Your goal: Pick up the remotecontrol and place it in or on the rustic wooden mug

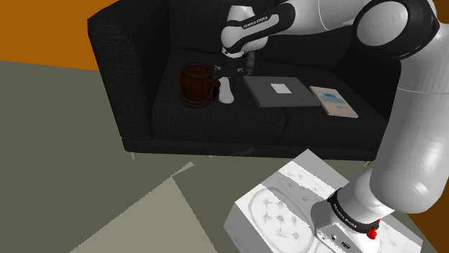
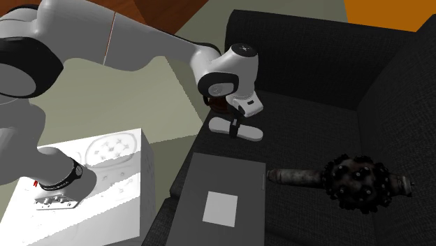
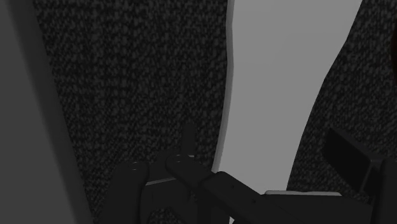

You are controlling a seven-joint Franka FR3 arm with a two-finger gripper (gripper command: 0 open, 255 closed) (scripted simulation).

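The white remote control [image 1: 227, 90] lies flat on the black sofa seat, just beside the brown wooden mug [image 1: 194, 83], which stands upright on the side toward the shoulder view's left. My gripper [image 1: 249, 69] is low over the remote [image 2: 244, 131]. In the second exterior view a black finger [image 2: 236, 127] reaches down in front of the remote's middle. The wrist view shows my gripper [image 3: 261, 143] open, with the remote [image 3: 280, 89] lying between the fingers. One finger is against its edge and a gap shows at the other finger [image 3: 353, 159].
A flat grey laptop-like slab [image 1: 280, 92] lies on the seat next to the remote, with a light book [image 1: 333, 100] beyond it. A dark spiked club [image 2: 356, 180] rests further along the cushion. The sofa back [image 1: 165, 25] rises behind. My white stand [image 1: 288, 208] is on the floor.
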